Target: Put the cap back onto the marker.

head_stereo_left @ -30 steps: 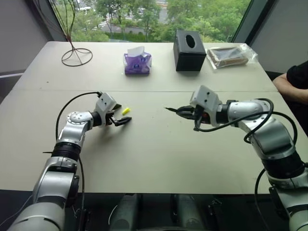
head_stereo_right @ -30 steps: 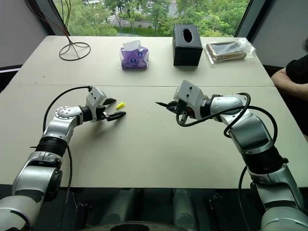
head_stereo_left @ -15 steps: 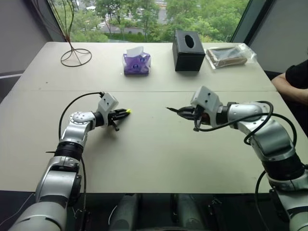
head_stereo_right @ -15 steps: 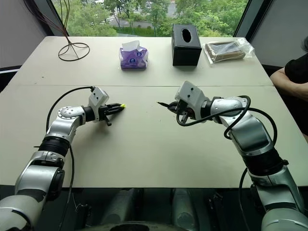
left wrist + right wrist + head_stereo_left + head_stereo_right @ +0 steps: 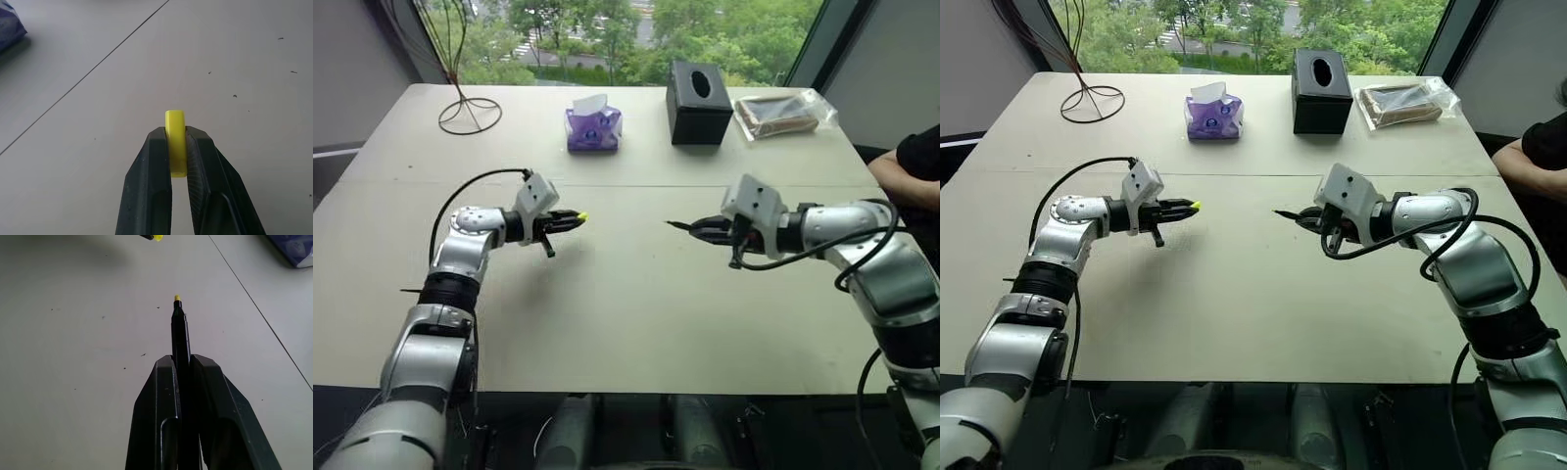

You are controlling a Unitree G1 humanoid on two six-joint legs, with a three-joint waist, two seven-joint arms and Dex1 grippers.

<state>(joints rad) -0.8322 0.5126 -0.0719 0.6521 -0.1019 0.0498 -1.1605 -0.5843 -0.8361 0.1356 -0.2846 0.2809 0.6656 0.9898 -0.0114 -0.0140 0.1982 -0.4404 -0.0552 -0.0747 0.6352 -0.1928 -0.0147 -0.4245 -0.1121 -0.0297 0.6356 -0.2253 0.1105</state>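
with the left gripper (image 5: 178,147) clenched on the yellow cap (image 5: 175,142) and the right gripper (image 5: 182,364) grasping the black marker (image 5: 180,330), both above the table (image 5: 636,323) and well apart, line cap mouth and tip coaxially before closing in.

A pale beige table (image 5: 636,323) fills the scene, a seam line crossing it from left to right. Beyond its far edge a large window (image 5: 636,29) shows green trees in daylight. A grey wall (image 5: 352,69) stands far left, with a dark slanted window frame (image 5: 822,34) at far right.
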